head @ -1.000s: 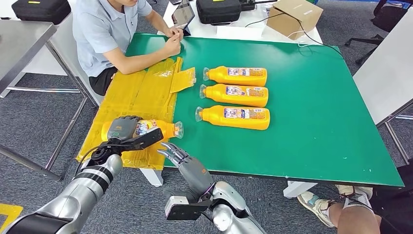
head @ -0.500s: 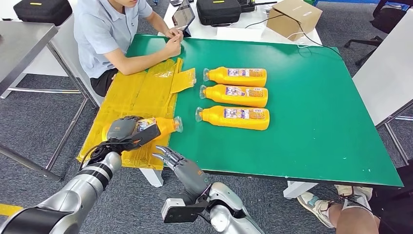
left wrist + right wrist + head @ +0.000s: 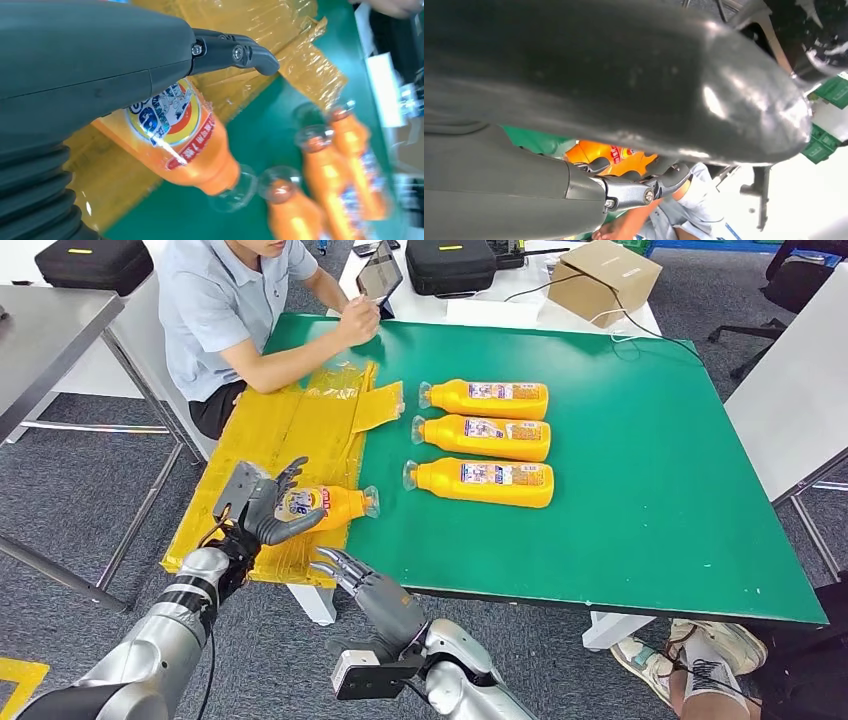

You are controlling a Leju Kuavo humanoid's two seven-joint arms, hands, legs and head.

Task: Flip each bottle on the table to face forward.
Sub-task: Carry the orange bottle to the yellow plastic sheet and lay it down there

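Observation:
An orange bottle [image 3: 335,505] lies on its side on the yellow plastic film [image 3: 290,430], cap toward the table's middle, with its colourful label [image 3: 167,112] facing up. My left hand [image 3: 262,505] sits at the bottle's base, fingers [image 3: 290,475] raised and spread, thumb curved along the near side. Three more orange bottles [image 3: 485,397] [image 3: 483,436] [image 3: 480,481] lie in a row on the green table [image 3: 650,490], caps to the left. My right hand [image 3: 365,585] is raised just off the table's near edge, fingers apart and holding nothing.
A seated person at the far left corner has a hand [image 3: 358,320] at a tablet [image 3: 378,270]. A black case [image 3: 450,262] and a cardboard box [image 3: 605,275] stand behind the table. Another person's feet [image 3: 720,660] are at the near right.
My left hand turned at the wrist and its fingers lifted and spread; the bottle rolled so its label faces up. The person's hand rose to the tablet. My right hand dropped slightly.

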